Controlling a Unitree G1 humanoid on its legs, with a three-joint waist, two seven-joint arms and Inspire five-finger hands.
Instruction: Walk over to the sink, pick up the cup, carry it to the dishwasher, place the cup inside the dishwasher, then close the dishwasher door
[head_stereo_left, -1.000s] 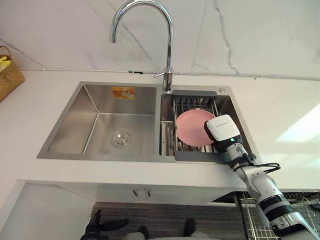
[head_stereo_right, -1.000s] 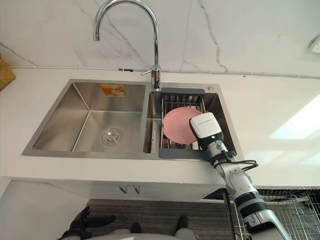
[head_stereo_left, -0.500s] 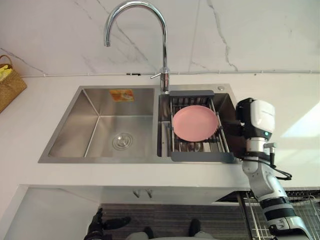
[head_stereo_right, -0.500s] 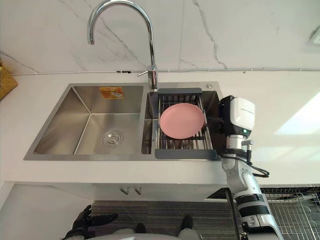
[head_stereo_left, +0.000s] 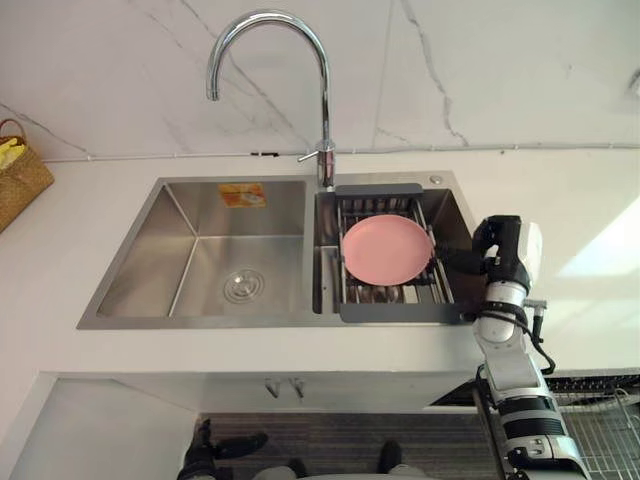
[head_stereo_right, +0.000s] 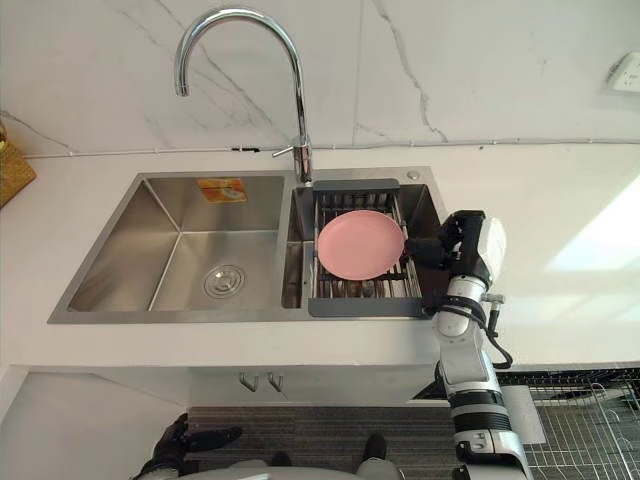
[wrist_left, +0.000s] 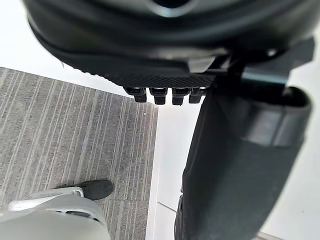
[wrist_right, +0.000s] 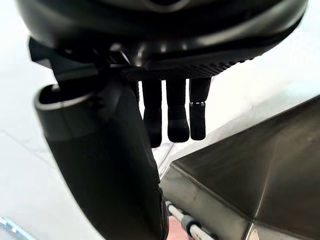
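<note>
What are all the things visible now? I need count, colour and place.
Stainless steel double sink: one, silver, in the white countertop.
Curved chrome faucet: one, silver, behind the sink.
Dark grey drain rack: one, grey, across the right basin.
Round pink plate: one, pink, on the drain rack.
Woven wicker basket: one, tan, far left.
Wire rack: one, silver, lower right.
Right robot hand: one, dark, at the sink's right rim, fingers curled.
Left robot hand: one, dark, low near the floor.

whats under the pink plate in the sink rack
The pink plate lies on the wire bars of the dark rack set in the sink. Past its near edge the bars and something shiny below them show; whatever is directly beneath the plate is covered.
</note>
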